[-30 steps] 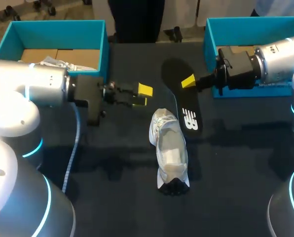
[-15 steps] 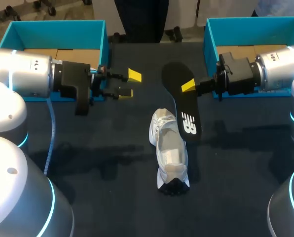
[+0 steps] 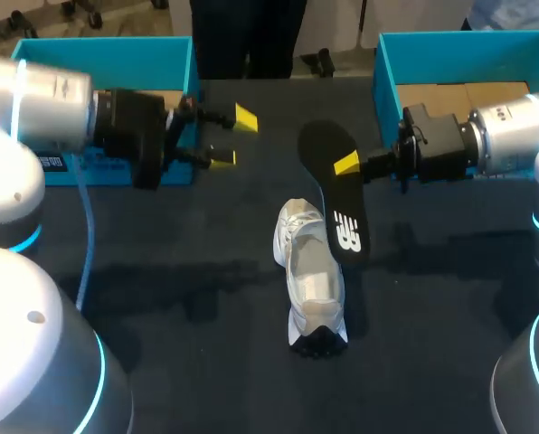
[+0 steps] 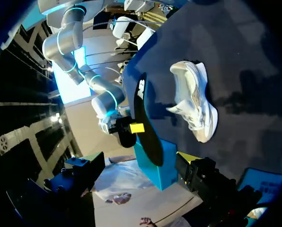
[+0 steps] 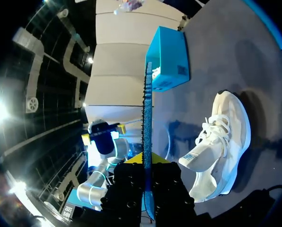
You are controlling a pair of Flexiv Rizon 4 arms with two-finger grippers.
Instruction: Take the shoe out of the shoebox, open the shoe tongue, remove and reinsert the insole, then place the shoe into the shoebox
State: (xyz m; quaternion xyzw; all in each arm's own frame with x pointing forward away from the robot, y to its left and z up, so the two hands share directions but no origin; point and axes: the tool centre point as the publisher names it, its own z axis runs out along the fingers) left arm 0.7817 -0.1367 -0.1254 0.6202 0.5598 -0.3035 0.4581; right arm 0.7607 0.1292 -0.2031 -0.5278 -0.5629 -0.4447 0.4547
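The right pincer (image 3: 346, 165) had the black insole (image 3: 335, 194) clamped. In the right wrist view the insole ran edge-on straight out between the two fingers, pinched from both sides, with a yellow tip showing against it.

The white shoe (image 3: 311, 287) lay out of its box on the dark table (image 3: 206, 362). It sat nearer the robot than the right pincer and a touch to the left. Its long axis ran away from the robot, laced end farther off and dark end closer in. The insole's long axis slanted close to the same line. From the head view, its nearer end came down over the shoe's right flank by the laces. Whether it touched the shoe could not be told.

The left pincer (image 3: 233, 137) hung off by the left shoebox (image 3: 107, 50), well apart from the shoe. Its fingers were spread wide with nothing between them.

So the right arm was the nearer one, and it already carried the piece to go back in. Judging by that, the reinsert looked like the step in hand. It would turn on lining the insole's near end up with the shoe's mouth, a tight entry if nothing steadied the shoe. The right shoebox (image 3: 459, 38) stood just behind the right arm.
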